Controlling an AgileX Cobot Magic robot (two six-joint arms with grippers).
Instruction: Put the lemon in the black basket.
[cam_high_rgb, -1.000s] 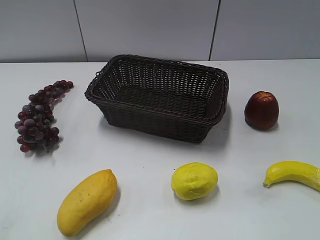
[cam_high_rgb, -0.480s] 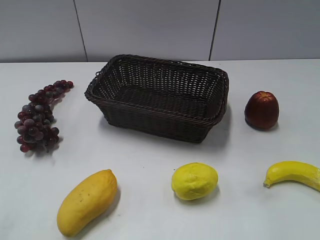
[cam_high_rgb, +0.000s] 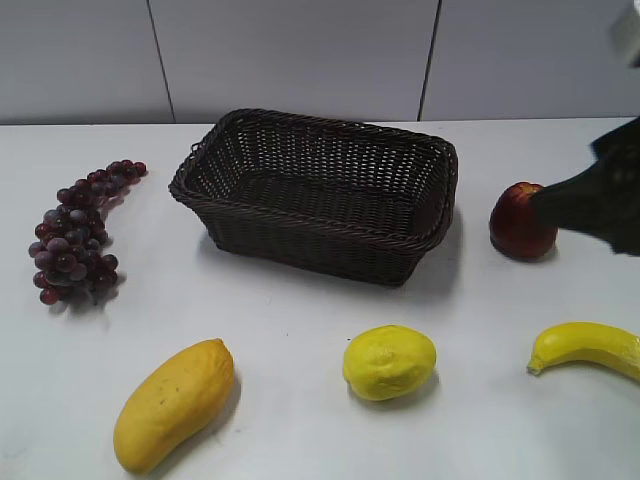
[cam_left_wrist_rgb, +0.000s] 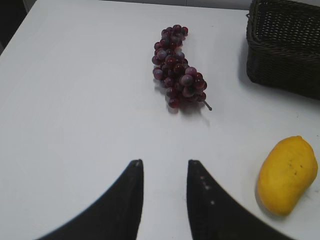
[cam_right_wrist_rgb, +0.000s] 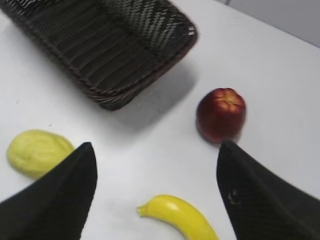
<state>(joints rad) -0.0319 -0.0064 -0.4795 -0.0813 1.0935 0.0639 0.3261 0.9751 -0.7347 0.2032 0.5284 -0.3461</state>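
Observation:
The lemon (cam_high_rgb: 389, 361) lies on the white table in front of the black basket (cam_high_rgb: 318, 192). In the right wrist view the lemon (cam_right_wrist_rgb: 37, 151) is at the left, partly behind a finger, and the black basket (cam_right_wrist_rgb: 115, 45) is at the top. My right gripper (cam_right_wrist_rgb: 155, 145) is wide open and empty above the table, over the banana. Its arm (cam_high_rgb: 595, 200) enters the exterior view at the right edge. My left gripper (cam_left_wrist_rgb: 164, 162) is open and empty over bare table, out of the exterior view. The black basket's corner (cam_left_wrist_rgb: 285, 45) shows at the left wrist view's top right.
A banana (cam_high_rgb: 588, 346) lies at the front right, a red apple (cam_high_rgb: 520, 222) right of the basket, a mango (cam_high_rgb: 173, 403) at the front left, and purple grapes (cam_high_rgb: 78, 233) at the left. A grey wall runs behind the table.
My right arm has come into the exterior view at the right edge, partly covering the apple. The fruits and the basket have not moved.

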